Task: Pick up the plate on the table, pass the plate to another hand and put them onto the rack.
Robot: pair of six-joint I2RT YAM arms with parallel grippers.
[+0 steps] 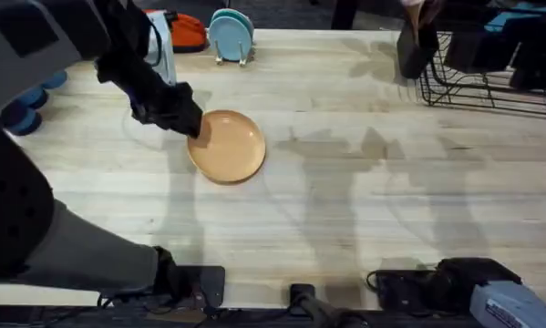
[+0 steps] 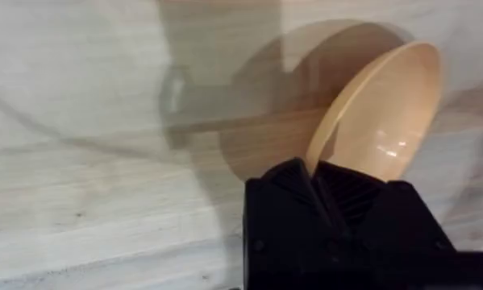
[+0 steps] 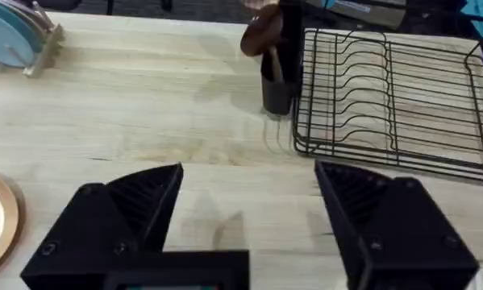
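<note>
Your left gripper [image 2: 314, 181] is clamped on the plate [image 1: 227, 146] rim, tilting it for handover; right gripper [image 3: 249, 213] fingers stand apart

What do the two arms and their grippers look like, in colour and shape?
The left gripper is matte black, with blocky angular fingers ribbed on their inner faces. The right gripper has the same black, wedge-shaped fingers on a black crossbar. In the overhead view both arms are black with light grey covers, and black cables lie near the bases.

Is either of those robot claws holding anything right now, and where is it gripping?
The left gripper pinches the plate by its rim; the right gripper is open and holds nothing.
</note>
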